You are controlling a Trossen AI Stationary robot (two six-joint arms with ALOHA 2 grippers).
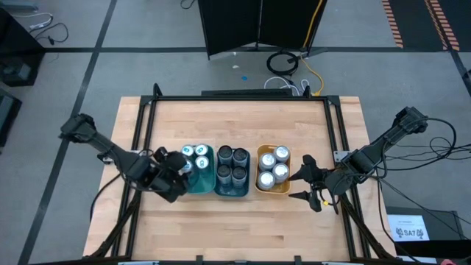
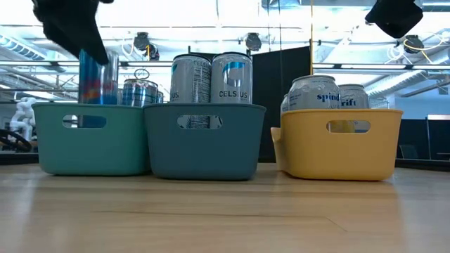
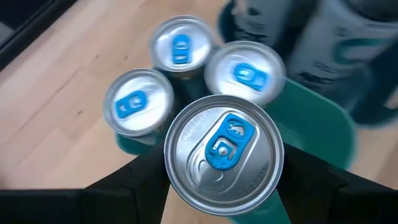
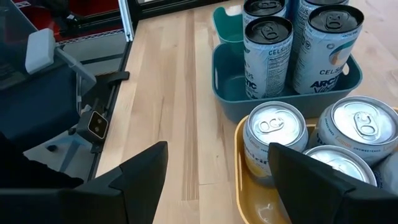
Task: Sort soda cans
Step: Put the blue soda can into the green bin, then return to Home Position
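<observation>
Three trays stand in a row: a teal one [image 1: 200,179], a darker teal one [image 1: 232,190] and an orange one [image 1: 273,189]. My left gripper [image 1: 179,171] is over the teal tray's left side, shut on a silver soda can with a blue tab [image 3: 224,152]. Three more blue-tab cans [image 3: 180,48] stand in that tray. Several dark-topped cans [image 1: 232,164] stand in the middle tray, and several plain silver cans [image 1: 274,167] in the orange one. My right gripper [image 1: 305,185] hangs open just right of the orange tray, with nothing between its fingers. My left gripper pinches the can's side wall [image 3: 166,163] just under the top rim, one finger [image 3: 140,183] on each side. The fingers come slanting down from the table's left. The can [image 2: 95,74] stands upright; the teal tray's wall hides its lower end.
Bare wood lies in front of and behind the trays. Black frame rails [image 1: 141,125] run along the table's left, far and right sides. In the right wrist view, a grey mount [image 4: 43,93] stands at the table's edge.
</observation>
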